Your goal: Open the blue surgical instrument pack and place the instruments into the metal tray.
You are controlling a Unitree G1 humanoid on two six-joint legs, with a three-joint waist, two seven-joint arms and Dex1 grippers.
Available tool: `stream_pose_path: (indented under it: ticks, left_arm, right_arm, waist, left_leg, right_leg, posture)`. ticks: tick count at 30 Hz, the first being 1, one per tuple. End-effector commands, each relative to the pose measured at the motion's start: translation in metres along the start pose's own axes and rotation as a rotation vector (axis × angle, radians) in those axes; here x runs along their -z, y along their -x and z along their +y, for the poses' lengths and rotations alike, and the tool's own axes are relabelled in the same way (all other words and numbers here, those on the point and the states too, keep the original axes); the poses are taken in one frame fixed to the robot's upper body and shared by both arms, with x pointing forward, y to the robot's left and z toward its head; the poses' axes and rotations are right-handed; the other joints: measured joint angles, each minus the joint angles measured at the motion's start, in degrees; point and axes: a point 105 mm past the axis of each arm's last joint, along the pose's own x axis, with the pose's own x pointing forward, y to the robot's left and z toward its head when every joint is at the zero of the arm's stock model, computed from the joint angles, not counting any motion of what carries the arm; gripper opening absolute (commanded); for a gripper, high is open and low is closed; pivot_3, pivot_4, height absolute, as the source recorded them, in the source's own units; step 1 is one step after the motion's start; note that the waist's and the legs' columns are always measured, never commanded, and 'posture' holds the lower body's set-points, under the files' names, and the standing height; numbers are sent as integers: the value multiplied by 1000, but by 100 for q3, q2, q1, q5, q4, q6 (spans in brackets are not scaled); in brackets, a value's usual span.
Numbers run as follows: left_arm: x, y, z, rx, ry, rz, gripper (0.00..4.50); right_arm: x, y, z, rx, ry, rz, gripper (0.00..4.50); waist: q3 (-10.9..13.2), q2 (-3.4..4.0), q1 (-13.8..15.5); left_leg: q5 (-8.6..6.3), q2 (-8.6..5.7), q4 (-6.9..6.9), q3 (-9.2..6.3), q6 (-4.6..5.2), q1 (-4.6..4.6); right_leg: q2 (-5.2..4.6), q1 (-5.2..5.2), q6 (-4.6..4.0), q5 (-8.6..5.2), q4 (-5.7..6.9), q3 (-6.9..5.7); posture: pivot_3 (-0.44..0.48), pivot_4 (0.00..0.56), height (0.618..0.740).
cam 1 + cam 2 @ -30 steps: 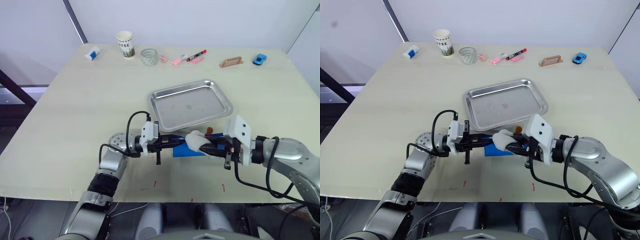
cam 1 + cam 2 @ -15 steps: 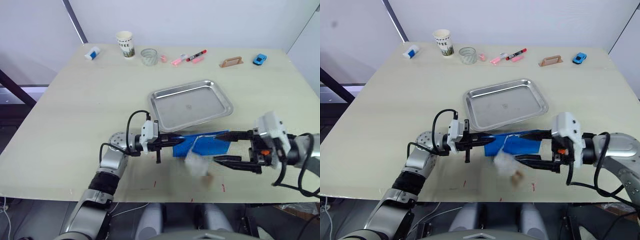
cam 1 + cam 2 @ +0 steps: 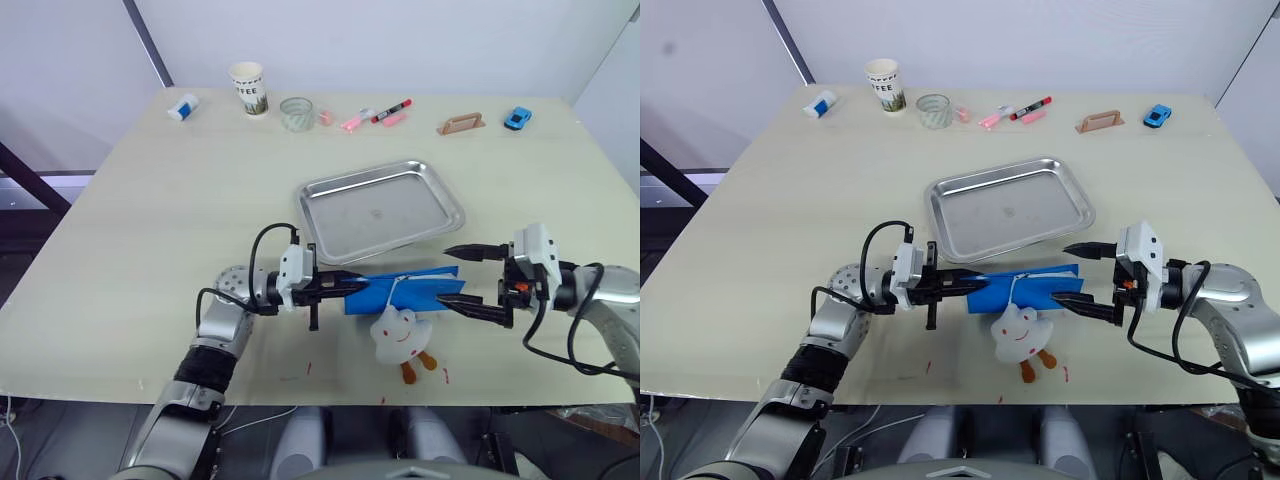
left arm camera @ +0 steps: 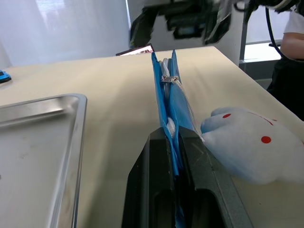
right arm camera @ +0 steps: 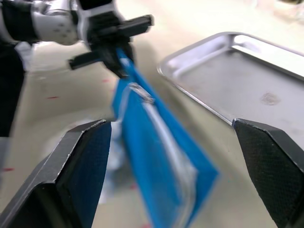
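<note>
- Left claw clamps the blue surgical instrument pack edge – right claw gapes empty.
- Risk: white plush toy tethered, snagging when the pack opens.

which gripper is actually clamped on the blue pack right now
The left gripper: it pinches the blue surgical instrument pack at its left edge. The right gripper is spread wide open, gripping nothing.

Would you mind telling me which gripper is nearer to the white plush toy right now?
Left. The open right gripper sits farther from the white plush toy, off the pack's far end. The left gripper pinches the blue surgical instrument pack at its other end, a little nearer the toy.
</note>
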Motion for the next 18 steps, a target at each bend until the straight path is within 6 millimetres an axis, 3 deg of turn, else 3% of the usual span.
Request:
stream_pose_path:
  ticks: [1, 8, 12, 14, 18]
  left_arm:
    - [5, 6, -5, 11, 7, 38, 0]
    - [4, 6, -7, 12, 7, 42, 0]
    - [3, 6, -8, 12, 8, 42, 0]
    - [2, 6, -8, 11, 9, 42, 0]
    - [2, 7, -8, 8, 9, 46, 0]
  right_arm:
    - [2, 3, 1, -92, 14, 14, 4455]
    - [6, 0, -3, -141, 6, -2, 4455]
    - [8, -5, -4, -148, 10, -8, 3298]
    - [11, -7, -4, -150, 25, 1, 2284]
    - [12, -10, -4, -150, 33, -6, 2284]
  waist:
    - [0, 0, 1]
    - [0, 0, -2]
    - [0, 1, 1]
    - [0, 0, 3]
    - [0, 1, 3]
  left_leg:
    - [0, 0, 0, 3, 0, 2]
    - [0, 1, 0, 2, 0, 3]
    - [0, 2, 0, 3, 0, 3]
    - [0, 2, 0, 2, 0, 3]
    - [0, 2, 0, 3, 0, 3]
  right_leg:
    - [0, 0, 0, 0, 1, 2]
    - [0, 0, 0, 0, 2, 2]
    - [0, 0, -1, 0, 2, 3]
    - [0, 0, 0, 0, 2, 3]
    - [0, 0, -1, 0, 3, 2]
  posture:
    - [0, 150, 740]
    - [0, 150, 740]
    - [0, 150, 740]
    - [0, 150, 740]
    - [0, 150, 740]
